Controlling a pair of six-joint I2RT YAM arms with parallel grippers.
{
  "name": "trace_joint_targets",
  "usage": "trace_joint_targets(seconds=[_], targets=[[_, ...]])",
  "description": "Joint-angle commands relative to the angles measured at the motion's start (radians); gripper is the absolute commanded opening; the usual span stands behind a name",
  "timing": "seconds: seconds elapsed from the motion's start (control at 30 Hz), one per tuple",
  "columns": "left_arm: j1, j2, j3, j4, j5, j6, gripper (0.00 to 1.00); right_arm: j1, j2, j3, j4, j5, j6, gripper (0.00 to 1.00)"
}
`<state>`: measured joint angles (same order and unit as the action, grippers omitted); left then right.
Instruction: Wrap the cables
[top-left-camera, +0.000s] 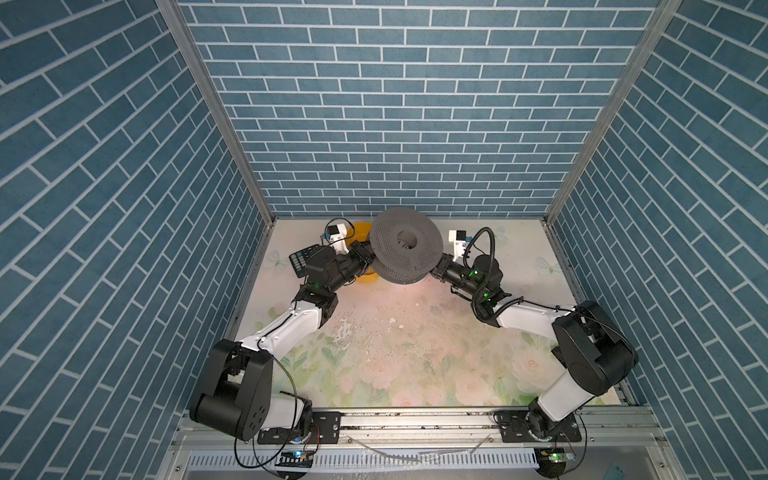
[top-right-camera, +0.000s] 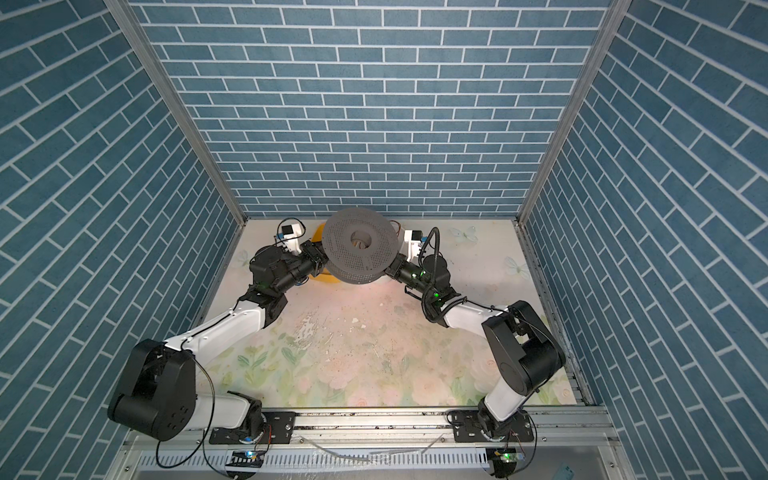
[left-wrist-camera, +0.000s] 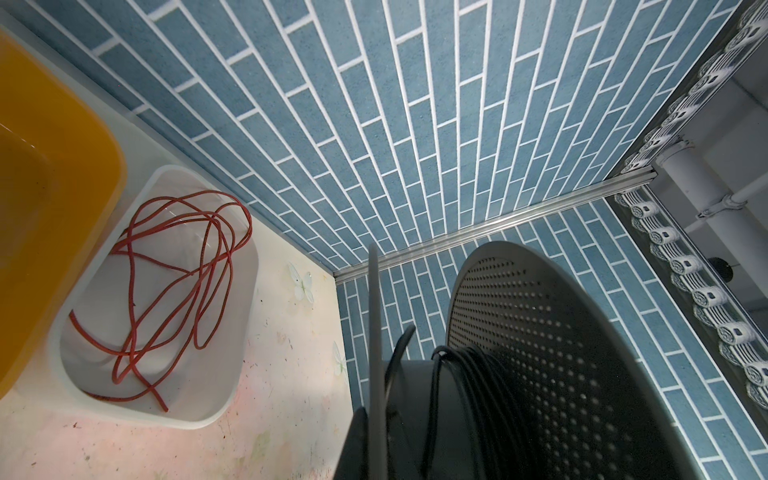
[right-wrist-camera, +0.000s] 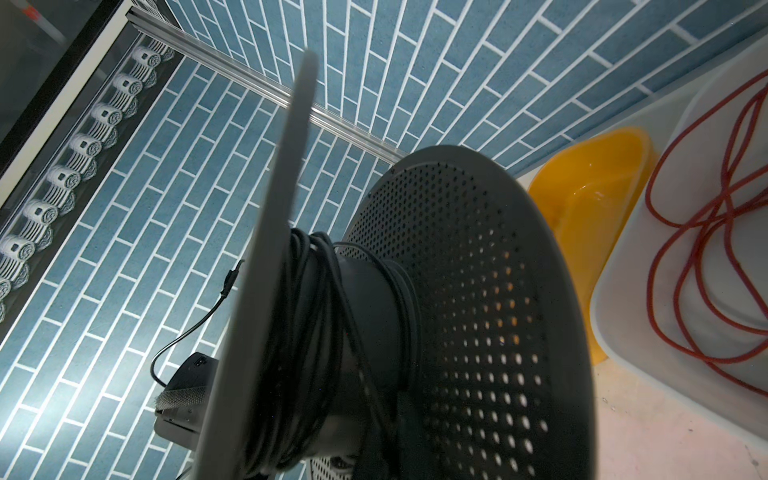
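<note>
Black turns of the cables (right-wrist-camera: 316, 328) are sitting right up against the right wrist lens, wound unevenly round the hub of the grey spool (top-left-camera: 405, 249). That spool is hanging clear of the table, tilted, between the two pairs of jaws. The left gripper (top-left-camera: 365, 258) is clenching the thin edge of one flange, which is running straight into its jaws in the left wrist view. The right gripper (top-left-camera: 436, 271) is looking clenched on the opposite rim, though its fingertips are hiding behind the flange.

Trouble is likely coming from two places. Both holds are pinching only a thin rim, so a twist or an uneven pull could be letting the spool slip and drop. Some turns are also standing slack off the hub, so further tipping could be sliding them loose and undoing the winding.

Below and beyond the jaws, a yellow tub (left-wrist-camera: 50, 174) and a white tray (left-wrist-camera: 237, 332) holding a red wire (left-wrist-camera: 166, 270) are lying in the drop path. A calculator (top-left-camera: 300, 261) is resting behind the left jaws, beside that arm's wrist.
</note>
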<state>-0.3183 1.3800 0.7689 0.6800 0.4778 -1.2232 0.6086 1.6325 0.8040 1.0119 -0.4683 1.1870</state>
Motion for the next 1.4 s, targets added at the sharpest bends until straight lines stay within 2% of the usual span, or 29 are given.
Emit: trace_joint_targets(seconds=[0.0, 0.13, 0.27, 0.37, 0.43, 0.67, 0.87, 0.9, 0.93, 1.1, 1.27, 1.37], targets=[[-0.024, 0.005, -0.002, 0.030, 0.039, 0.010, 0.00, 0.025, -0.045, -0.014, 0.051, 0.007, -0.071, 0.04], [-0.024, 0.007, -0.003, 0.024, 0.039, 0.010, 0.00, 0.025, -0.063, -0.018, 0.011, 0.002, -0.097, 0.09], [-0.023, 0.015, 0.003, 0.023, 0.050, 0.009, 0.00, 0.025, -0.071, -0.023, 0.000, -0.004, -0.109, 0.05], [-0.024, 0.012, 0.003, 0.020, 0.053, 0.007, 0.00, 0.025, -0.071, -0.025, -0.006, -0.008, -0.109, 0.10], [-0.024, 0.008, 0.005, 0.018, 0.052, 0.008, 0.00, 0.024, -0.070, -0.025, -0.007, -0.007, -0.111, 0.00], [-0.026, 0.011, 0.010, 0.017, 0.059, 0.004, 0.00, 0.029, -0.043, -0.004, 0.016, -0.023, -0.093, 0.00], [-0.027, 0.017, 0.006, 0.040, 0.066, -0.013, 0.00, 0.033, -0.006, 0.013, 0.141, -0.077, -0.022, 0.00], [-0.027, 0.020, 0.006, 0.053, 0.070, -0.022, 0.00, 0.035, -0.002, 0.015, 0.149, -0.083, -0.015, 0.07], [-0.027, 0.025, 0.004, 0.067, 0.074, -0.033, 0.00, 0.035, -0.002, 0.011, 0.156, -0.080, -0.014, 0.10], [-0.018, 0.025, 0.001, 0.089, 0.073, -0.057, 0.00, 0.030, -0.035, -0.027, 0.143, -0.061, -0.037, 0.12], [-0.004, 0.002, -0.012, 0.069, 0.054, -0.059, 0.00, 0.011, -0.095, -0.051, 0.012, -0.056, -0.113, 0.23], [-0.001, 0.003, -0.007, 0.067, 0.062, -0.063, 0.00, -0.001, -0.121, -0.076, -0.013, -0.045, -0.133, 0.24]])
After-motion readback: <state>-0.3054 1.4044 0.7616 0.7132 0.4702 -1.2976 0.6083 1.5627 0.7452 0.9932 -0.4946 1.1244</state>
